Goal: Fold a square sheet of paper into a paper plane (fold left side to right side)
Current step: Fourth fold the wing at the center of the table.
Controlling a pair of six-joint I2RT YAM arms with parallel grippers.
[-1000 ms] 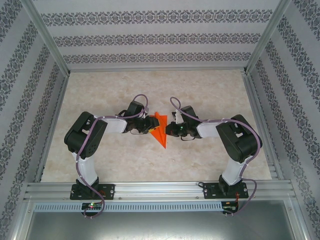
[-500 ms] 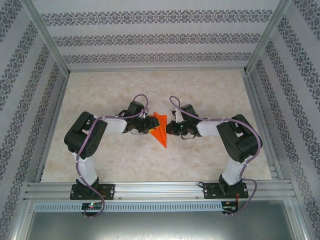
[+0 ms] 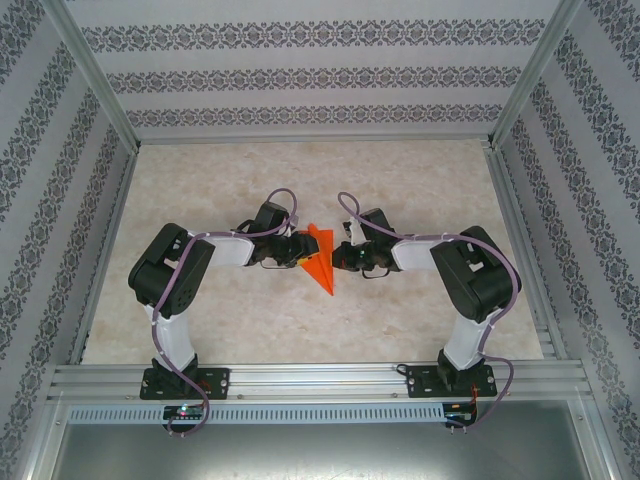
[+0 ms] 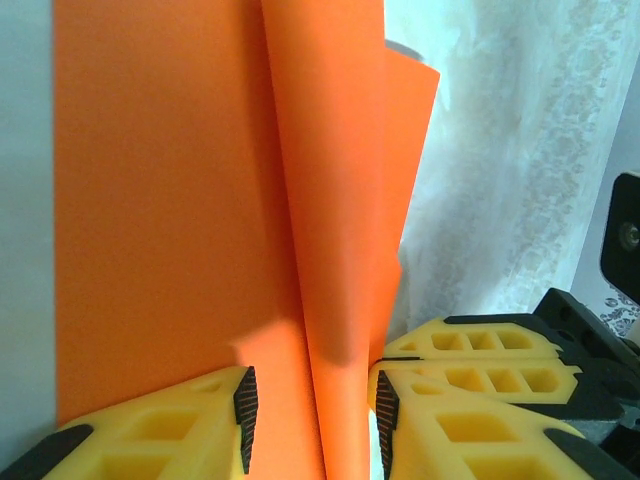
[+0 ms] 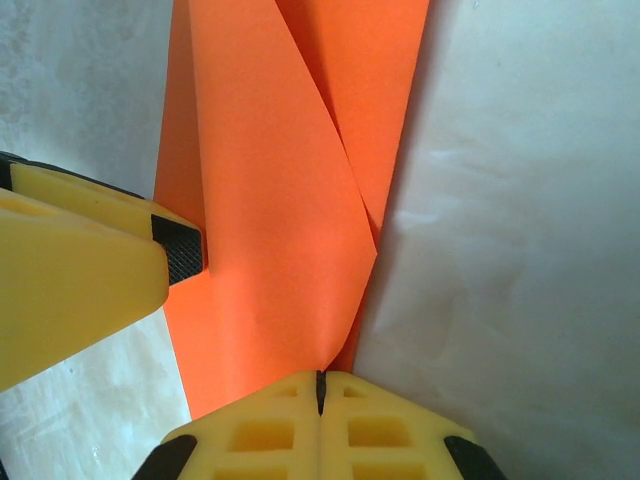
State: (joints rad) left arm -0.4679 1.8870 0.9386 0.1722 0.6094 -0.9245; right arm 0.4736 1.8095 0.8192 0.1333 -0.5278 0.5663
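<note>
The square sheet of paper (image 3: 320,268) lies mid-table, bright orange, folded to a slim dart with its point toward me: the paper plane shape. My left gripper (image 3: 300,250) comes at it from the left. In the left wrist view its jaws (image 4: 312,400) stand apart, and a raised flap of the paper (image 4: 330,200) runs between the pads without being pinched. My right gripper (image 3: 338,258) meets the paper from the right. Its jaws (image 5: 320,382) are shut, with the flap's corner (image 5: 300,250) caught in the seam. The left gripper's finger (image 5: 80,270) rests on the paper's far side.
The marble-patterned table (image 3: 300,170) is walled by patterned panels and aluminium posts. A metal rail (image 3: 320,380) runs along the near edge by the arm bases. Both grippers sit very close together over the paper.
The right gripper has edged slightly left toward the paper. The left arm and the paper look unmoved.
</note>
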